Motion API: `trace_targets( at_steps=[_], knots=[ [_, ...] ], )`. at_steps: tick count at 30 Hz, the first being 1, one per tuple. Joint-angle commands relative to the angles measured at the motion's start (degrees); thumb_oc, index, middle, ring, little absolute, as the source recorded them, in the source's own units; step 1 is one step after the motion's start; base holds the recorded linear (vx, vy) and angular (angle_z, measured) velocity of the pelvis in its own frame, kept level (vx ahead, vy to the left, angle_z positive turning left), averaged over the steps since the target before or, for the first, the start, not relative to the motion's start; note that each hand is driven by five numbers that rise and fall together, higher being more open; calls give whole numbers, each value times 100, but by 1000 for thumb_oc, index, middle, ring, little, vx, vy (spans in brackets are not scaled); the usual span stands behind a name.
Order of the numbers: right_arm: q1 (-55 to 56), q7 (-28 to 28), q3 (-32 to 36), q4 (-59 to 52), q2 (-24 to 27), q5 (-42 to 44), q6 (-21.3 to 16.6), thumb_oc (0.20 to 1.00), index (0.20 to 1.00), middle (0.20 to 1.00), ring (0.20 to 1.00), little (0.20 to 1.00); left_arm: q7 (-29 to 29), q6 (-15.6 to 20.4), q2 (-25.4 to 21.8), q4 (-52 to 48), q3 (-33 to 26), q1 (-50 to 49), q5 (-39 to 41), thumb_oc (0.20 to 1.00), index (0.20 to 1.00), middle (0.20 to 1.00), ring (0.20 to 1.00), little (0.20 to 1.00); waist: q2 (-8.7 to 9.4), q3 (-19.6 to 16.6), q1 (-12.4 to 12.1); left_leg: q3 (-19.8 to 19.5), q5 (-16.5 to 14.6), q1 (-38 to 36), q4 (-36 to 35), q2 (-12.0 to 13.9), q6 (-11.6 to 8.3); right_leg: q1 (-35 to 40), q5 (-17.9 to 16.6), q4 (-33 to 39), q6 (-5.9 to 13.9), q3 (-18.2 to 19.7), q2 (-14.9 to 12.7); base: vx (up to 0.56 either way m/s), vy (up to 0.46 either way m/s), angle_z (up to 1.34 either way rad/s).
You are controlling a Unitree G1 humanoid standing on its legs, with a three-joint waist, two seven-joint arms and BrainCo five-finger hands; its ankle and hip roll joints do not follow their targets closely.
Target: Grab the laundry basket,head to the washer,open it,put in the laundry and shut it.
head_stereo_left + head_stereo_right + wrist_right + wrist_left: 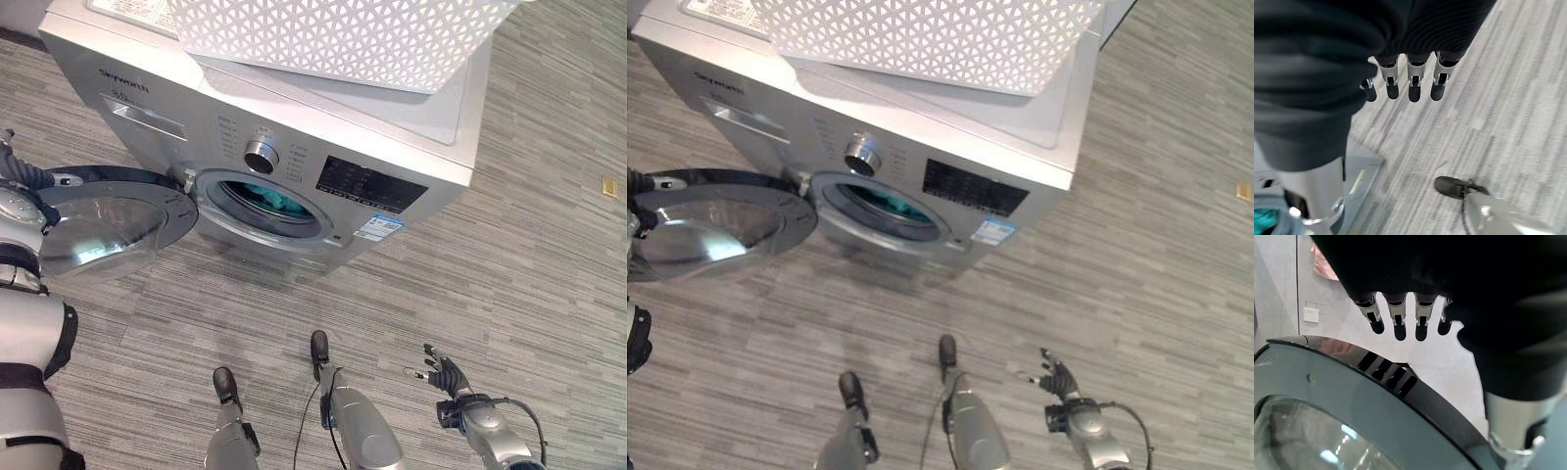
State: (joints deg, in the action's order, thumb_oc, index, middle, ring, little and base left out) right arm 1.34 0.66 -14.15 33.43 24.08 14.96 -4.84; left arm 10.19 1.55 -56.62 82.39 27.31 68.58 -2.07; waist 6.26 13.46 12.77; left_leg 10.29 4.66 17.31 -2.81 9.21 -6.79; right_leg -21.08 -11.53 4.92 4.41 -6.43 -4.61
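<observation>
The white laundry basket (pixel 343 34) sits atop the washer (pixel 411 137), teal laundry (pixel 274 199) inside the drum, door (pixel 108 223) swung open beside the straight-fingered left hand (pixel 1400 308), right hand (pixel 446 375) spread low, well apart.

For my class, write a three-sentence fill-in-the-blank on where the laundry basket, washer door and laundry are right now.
1. The white laundry basket rests on ____ of the washer.
2. The washer's round door is swung ____.
3. Teal laundry lies inside the ____.

Missing words: top; open; drum
</observation>
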Motion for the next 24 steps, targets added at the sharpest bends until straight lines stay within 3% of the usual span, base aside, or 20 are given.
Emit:
trace_targets(
  at_steps=[1, 8, 17, 24],
  knots=[
    [181, -98, 217, -150, 381, 112, -9, 1000, 1000, 1000, 1000, 1000, 10, -167, -779, 295, 354, 439, -92, 1000, 1000, 1000, 1000, 1000, 104, -273, 38, -324, -1122, 453, 1356, 130, 204, 90, 340, -116, 814, 417, -637, 21, 12, -3],
    [230, -83, 466, -408, 550, 39, 30, 1000, 1000, 1000, 1000, 1000, -427, -222, -1069, 273, 537, 243, -340, 1000, 1000, 1000, 1000, 1000, 149, -216, 55, -395, -1129, 660, 1423, 147, 222, -82, 281, -129, 825, 423, -615, 1, 11, -7],
    [201, 108, 878, -803, 839, 126, -130, 1000, 1000, 1000, 1000, 1000, -477, -129, -664, 50, 627, 229, -192, 1000, 1000, 1000, 1000, 1000, 121, -165, 188, -669, -1081, 1172, 1507, 121, 192, -391, 205, -130, 832, 321, -581, -20, 2, 12],
    [123, 119, 932, -997, 913, 7, -80, 1000, 1000, 1000, 1000, 1000, -1046, -199, -554, 89, 703, 103, -333, 1000, 1000, 1000, 1000, 1000, 142, -136, 264, -711, -1083, 1418, 1575, 148, 189, -604, 158, -132, 822, 355, -557, -2, 2, 3]
  ],
)
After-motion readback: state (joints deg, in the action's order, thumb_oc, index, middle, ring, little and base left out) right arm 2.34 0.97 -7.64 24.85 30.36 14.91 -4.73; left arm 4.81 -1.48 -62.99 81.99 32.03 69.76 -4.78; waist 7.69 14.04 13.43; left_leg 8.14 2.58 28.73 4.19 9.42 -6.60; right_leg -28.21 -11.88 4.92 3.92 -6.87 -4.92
